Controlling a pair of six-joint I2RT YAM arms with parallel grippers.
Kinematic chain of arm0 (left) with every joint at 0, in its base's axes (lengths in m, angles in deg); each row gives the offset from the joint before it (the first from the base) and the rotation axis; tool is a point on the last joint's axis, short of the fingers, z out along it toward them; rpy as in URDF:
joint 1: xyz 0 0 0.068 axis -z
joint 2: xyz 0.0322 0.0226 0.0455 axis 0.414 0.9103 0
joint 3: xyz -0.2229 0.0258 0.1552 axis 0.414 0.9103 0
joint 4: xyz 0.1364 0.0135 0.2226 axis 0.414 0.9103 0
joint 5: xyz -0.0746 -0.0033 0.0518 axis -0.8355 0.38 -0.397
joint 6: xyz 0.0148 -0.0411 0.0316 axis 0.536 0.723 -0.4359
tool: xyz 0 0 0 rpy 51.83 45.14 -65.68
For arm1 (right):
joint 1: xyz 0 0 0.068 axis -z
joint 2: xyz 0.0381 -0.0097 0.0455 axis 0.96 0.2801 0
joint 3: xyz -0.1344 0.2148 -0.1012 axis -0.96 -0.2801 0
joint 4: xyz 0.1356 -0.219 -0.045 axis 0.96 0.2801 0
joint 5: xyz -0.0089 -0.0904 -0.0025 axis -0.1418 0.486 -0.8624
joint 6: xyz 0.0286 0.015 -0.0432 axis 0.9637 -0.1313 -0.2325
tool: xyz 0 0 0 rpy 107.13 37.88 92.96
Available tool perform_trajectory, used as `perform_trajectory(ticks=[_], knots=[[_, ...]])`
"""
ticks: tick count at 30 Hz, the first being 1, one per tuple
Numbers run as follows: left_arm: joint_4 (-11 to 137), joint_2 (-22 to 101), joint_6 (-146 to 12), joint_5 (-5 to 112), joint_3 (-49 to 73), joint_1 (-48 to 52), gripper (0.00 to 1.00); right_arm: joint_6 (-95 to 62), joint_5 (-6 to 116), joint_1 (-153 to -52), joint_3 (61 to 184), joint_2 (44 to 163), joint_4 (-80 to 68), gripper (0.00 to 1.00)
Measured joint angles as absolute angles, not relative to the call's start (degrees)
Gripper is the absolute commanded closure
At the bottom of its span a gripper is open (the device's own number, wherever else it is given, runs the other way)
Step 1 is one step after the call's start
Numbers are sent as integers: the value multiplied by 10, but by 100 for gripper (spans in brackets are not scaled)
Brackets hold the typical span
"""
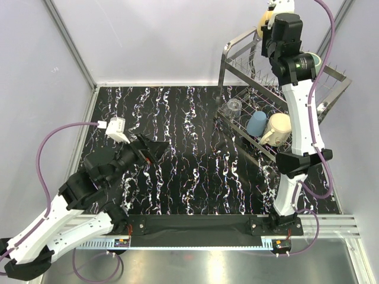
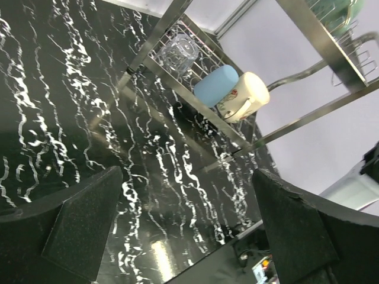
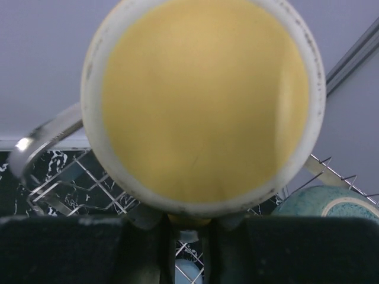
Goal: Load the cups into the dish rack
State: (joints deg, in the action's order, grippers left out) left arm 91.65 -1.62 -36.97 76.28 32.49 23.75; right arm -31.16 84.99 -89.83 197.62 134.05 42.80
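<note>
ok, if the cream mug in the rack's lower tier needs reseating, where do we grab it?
By the handle, probably, from above on the near side. The cream mug stands upside down in the dish rack, handle jutting toward the near edge; the light-blue cup crowds its body on one side, the right arm on the other.

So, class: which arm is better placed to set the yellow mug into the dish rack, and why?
Right. The right gripper grips the yellow mug, raised over the dish rack near the teal mug. The left gripper sits open and empty, well above the table, away from the rack.
</note>
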Motion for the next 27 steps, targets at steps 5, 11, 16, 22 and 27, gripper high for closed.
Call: perform_trajectory(ticks=[5,11,16,22,27], knots=[[930,-12,-401,764,304,238,1,-298,813,-858,1935,1338,442,100],[930,-11,-408,762,304,238,1,-286,801,-838,1932,1347,489,100],[930,-10,-408,756,304,238,1,-281,792,-835,1931,1361,507,100],[930,-9,-408,753,304,238,1,-275,780,-831,1929,1371,524,100],[930,-4,-408,750,304,238,1,-274,780,-829,1922,1373,532,99]])
